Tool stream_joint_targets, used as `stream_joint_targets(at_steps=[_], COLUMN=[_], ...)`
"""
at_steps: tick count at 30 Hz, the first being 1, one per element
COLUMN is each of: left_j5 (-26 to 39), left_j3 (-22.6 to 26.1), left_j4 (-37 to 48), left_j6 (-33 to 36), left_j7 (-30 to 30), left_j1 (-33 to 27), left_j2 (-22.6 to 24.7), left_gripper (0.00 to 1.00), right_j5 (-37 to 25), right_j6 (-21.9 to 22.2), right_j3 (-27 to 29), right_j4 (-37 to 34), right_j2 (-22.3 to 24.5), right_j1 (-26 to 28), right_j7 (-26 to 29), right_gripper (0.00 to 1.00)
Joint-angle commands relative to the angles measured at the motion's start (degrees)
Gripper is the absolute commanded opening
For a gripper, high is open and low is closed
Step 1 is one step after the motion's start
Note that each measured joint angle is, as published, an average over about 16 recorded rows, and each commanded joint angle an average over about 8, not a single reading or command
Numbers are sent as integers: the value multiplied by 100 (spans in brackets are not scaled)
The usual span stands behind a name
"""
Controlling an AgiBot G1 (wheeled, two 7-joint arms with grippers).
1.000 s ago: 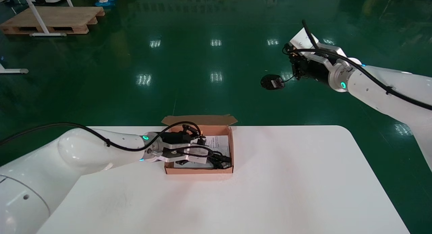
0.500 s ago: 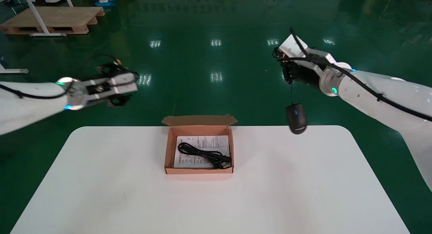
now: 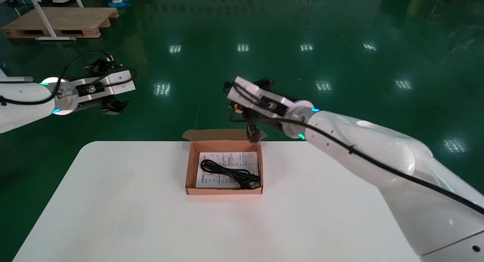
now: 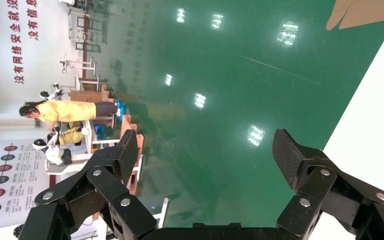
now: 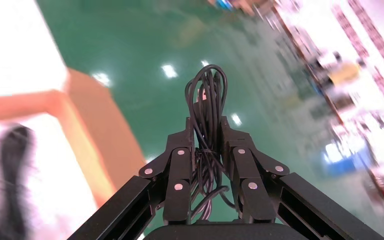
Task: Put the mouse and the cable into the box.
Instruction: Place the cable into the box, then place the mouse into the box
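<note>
Head view: your right tool is pinching the bunched cord of the smooth black mouse, dangling it over the cardboard box by the surface's far edge. The glossy cable is lying coiled inside. Next probably calls for lowering, then releasing. Your left tool is hanging wide open, empty.
</note>
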Motion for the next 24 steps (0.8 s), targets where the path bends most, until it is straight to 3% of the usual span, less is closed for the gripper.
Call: stream_joint_targets(at_steps=[1,7,15,24], left_j5=[81,355,771,1297], left_j3=[43,162,305,427], left_j4=[-96,-439,-901,-1384], left_j6=[1,14,46,107], left_j7=[-143,-606,-1259,-2001], left_j1=[15,70,136,198], left_j2=[-35,-168,-344,-517], left_gripper=[100,100,100,100], right_j5=[103,292,452,252], right_j6=[8,228,335,926], right_j3=[-127,-762,-1254,-1716], right_j4=[190,718,1092,620], right_j2=[-86,-108,-85,-173], right_j1=[-137,-520,-616,-588], right_j7=[-183,-444,-207,463], right_gripper=[0,0,0,1])
